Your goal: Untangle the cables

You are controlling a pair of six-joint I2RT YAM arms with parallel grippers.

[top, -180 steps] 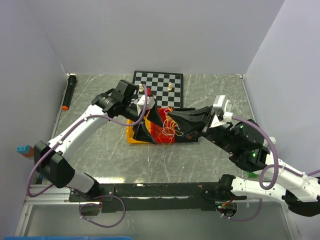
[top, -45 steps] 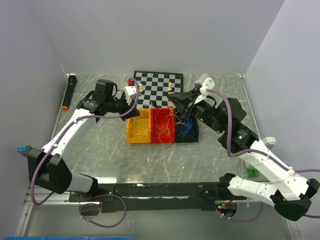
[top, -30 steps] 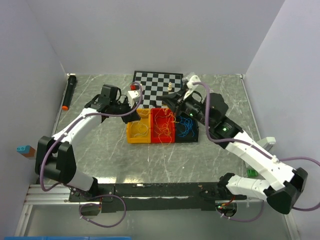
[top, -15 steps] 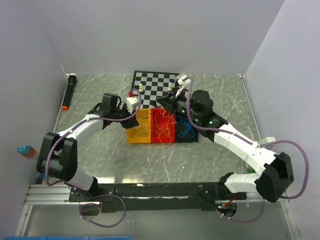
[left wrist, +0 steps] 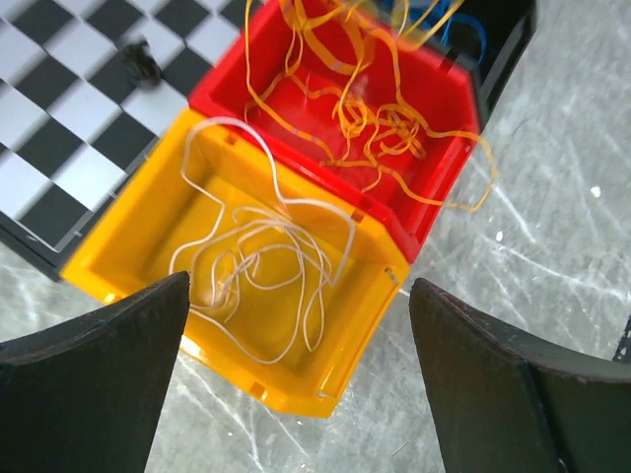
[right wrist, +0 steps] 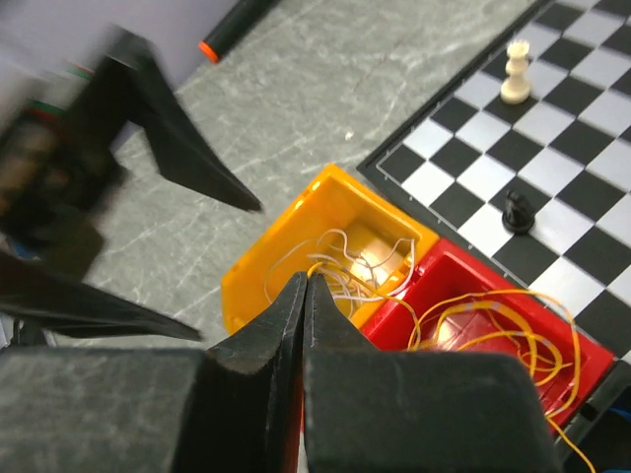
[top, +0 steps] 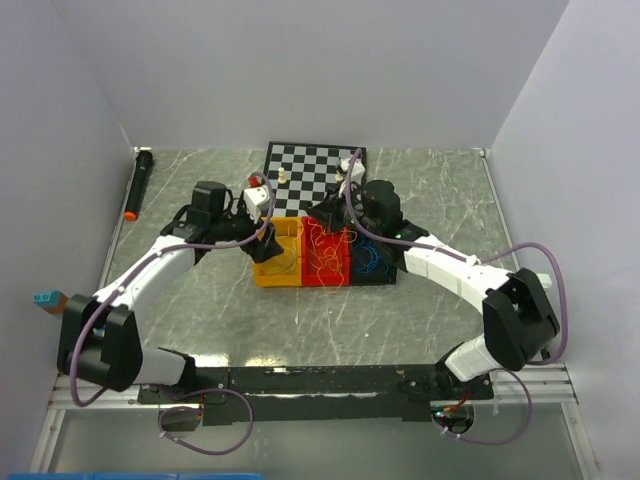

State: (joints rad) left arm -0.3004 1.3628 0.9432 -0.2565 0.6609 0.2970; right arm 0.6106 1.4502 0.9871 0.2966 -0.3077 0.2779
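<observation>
At the centre of the overhead view, three small open-topped bins of smooth, glossy plastic were set side by side in a row on a table [top: 430,300] with a grey-green, marble-veined top. A yellow bin [top: 268,268] stood at the left of the row, a red bin [top: 327,262] in the middle and a black bin [top: 388,268] at the right. Whitish wires [left wrist: 266,256], hair-thin and loosely looped, were held in the yellow bin. Orange-yellow wires [left wrist: 365,108] were heaped in a curly tangle in the red bin, with one loop hung over its rim above the table. Blue wires [top: 368,260] were coiled in the black bin.

Above the yellow bin the left gripper [left wrist: 298,284] was spread wide, its two dark, matte, wedge-shaped fingers [left wrist: 99,374] at the lower corners of the left wrist view, and nothing was gripped. The right gripper [right wrist: 304,288] was clenched, its tips pressed together over the seam between the yellow and red bins; whether a wire was pinched there could not be told.

Behind the bins, toward the top of the overhead view, a flat black-and-white chessboard [top: 310,170] was laid, with a pale chess piece [right wrist: 513,71] and a dark chess piece [right wrist: 517,210] upon it. At the upper left a black cylindrical marker [top: 137,185] with an orange tip was laid along the table's edge.
</observation>
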